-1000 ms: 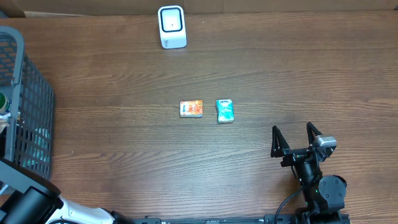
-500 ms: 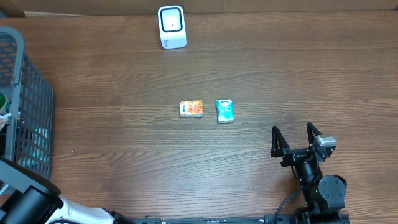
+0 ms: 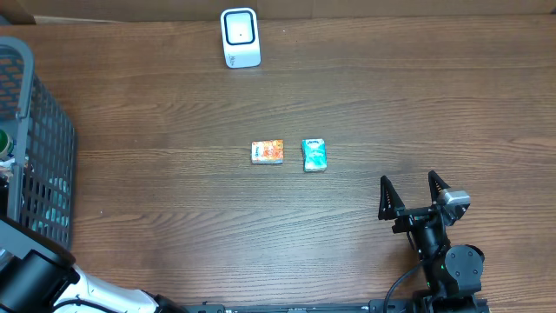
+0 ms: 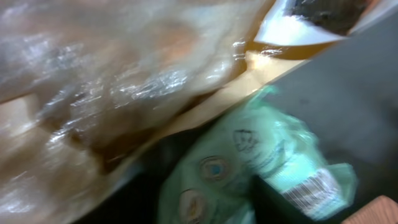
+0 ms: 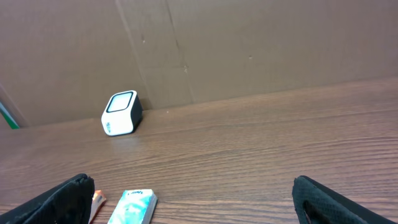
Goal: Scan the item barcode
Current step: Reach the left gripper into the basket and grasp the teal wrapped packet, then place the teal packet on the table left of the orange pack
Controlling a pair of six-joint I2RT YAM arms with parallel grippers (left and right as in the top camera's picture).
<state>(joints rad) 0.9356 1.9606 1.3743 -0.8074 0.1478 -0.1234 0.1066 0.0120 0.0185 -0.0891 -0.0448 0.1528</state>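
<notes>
Brown wood-grain table (image 3: 174, 217) fills the overhead view, but its left side is taken by a grey plastic basket (image 3: 48, 130) that the frame cuts off, so its contents hardly show. The left arm (image 3: 35, 283) enters from the bottom-left corner and passes out of sight at the basket. The left gripper is about half open, but whether it is still closing or holding something cannot be told.

Its wrist camera gives only a blurred close-up: a crinkled clear-plastic wrapper (image 4: 112, 81) across the upper left and, below it, a pale green packet (image 4: 249, 162) with a barcode label (image 4: 308, 194) near its lower right end. What lies under the wrapper is too smeared to name.

The right gripper (image 3: 407, 178) sits near the bottom-right edge with its claw spread wide and nothing between the fingers.

Two small items lie side by side mid-table, close but apart: an orange packet (image 3: 268, 152) and a teal packet (image 3: 314, 155). The white barcode scanner (image 3: 240, 37) stands at the far edge. Bare wood lies between scanner and packets, and between packets and both arms.
</notes>
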